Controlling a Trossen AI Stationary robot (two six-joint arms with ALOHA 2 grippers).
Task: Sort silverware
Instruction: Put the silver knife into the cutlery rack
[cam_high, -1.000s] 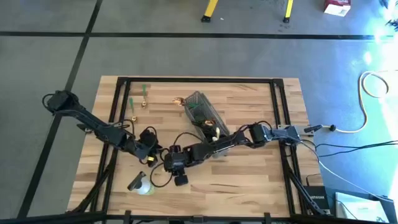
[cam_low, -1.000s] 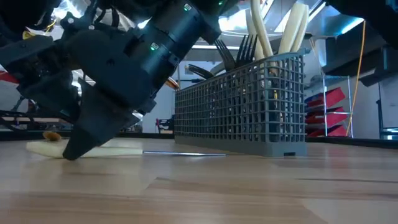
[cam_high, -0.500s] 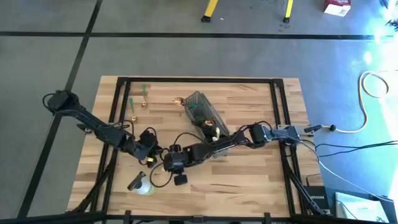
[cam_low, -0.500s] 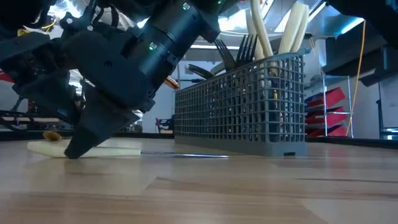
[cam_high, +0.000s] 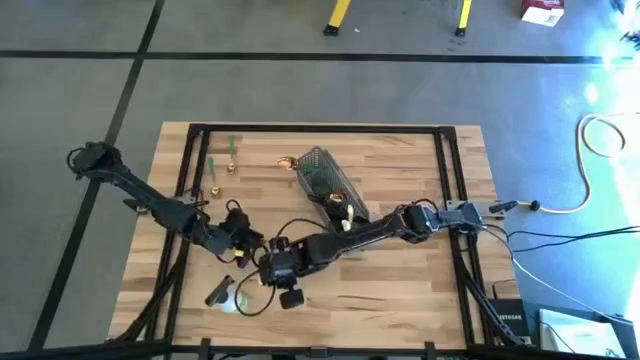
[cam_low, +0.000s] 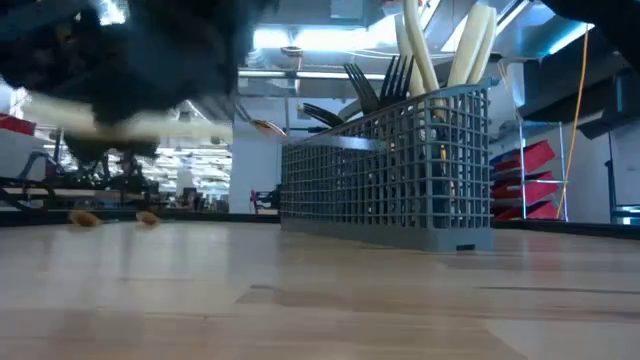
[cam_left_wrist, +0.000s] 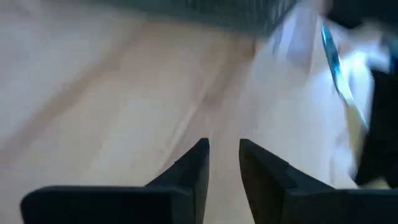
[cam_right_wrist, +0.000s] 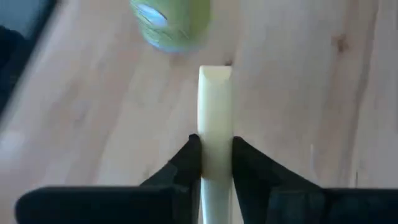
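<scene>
While my right gripper (cam_right_wrist: 211, 158) clamps a tan utensil (cam_right_wrist: 214, 118) above the table (cam_high: 400, 300), my left gripper (cam_left_wrist: 222, 163) hangs beside it, narrowly parted, empty. My right wrist view shows that grip. The basket (cam_low: 400, 170) holds upright tan and black utensils (cam_low: 420, 50).

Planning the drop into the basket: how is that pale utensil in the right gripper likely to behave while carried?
The pale utensil juts straight out past the right gripper without sagging, so it is probably stiff. It looks slim and flat, likely light. Pinched only at one end, its smooth handle might swivel or slip on the way to the basket.
</scene>
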